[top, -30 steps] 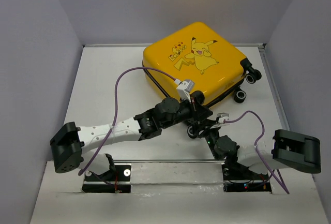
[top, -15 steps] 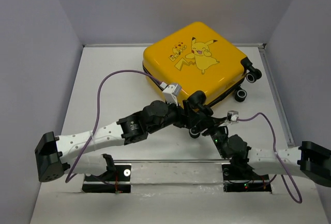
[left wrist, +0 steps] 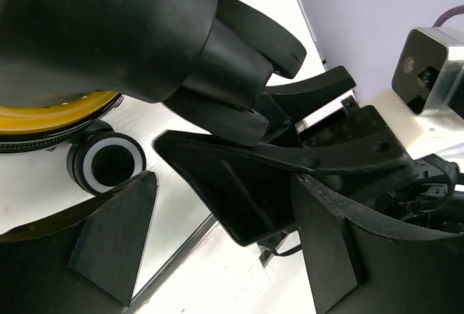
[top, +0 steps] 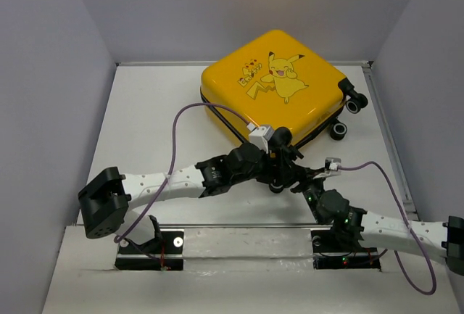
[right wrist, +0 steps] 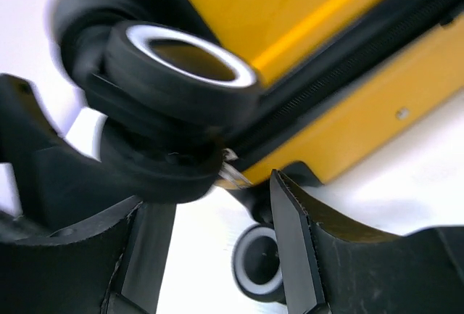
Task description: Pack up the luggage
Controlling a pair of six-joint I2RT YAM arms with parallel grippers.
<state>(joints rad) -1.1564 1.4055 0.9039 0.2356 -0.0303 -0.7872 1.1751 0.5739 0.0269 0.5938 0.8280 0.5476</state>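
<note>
The luggage [top: 274,82] is a yellow hard-shell suitcase with a Pikachu print, lying flat and zipped at the back of the table. Both grippers meet at its near corner by the caster wheels. My left gripper [top: 279,156] is open there. In the left wrist view my left gripper [left wrist: 226,187] has nothing between its fingers, with a black-and-white caster [left wrist: 109,165] and the yellow shell [left wrist: 58,104] off to the left. My right gripper [right wrist: 217,198] is open under a large caster [right wrist: 181,60]. A silver zipper pull [right wrist: 229,173] hangs just ahead of it, and a second caster [right wrist: 257,259] lies beyond the gap.
Two more casters [top: 348,114] stick out at the luggage's right side. The right wrist's camera block [left wrist: 428,71] sits close in front of my left gripper. Grey walls close in the white table [top: 145,125] on three sides.
My left gripper went from shut to wide open beside the near caster. The right arm barely moved near the same corner, its jaws spreading slightly.
</note>
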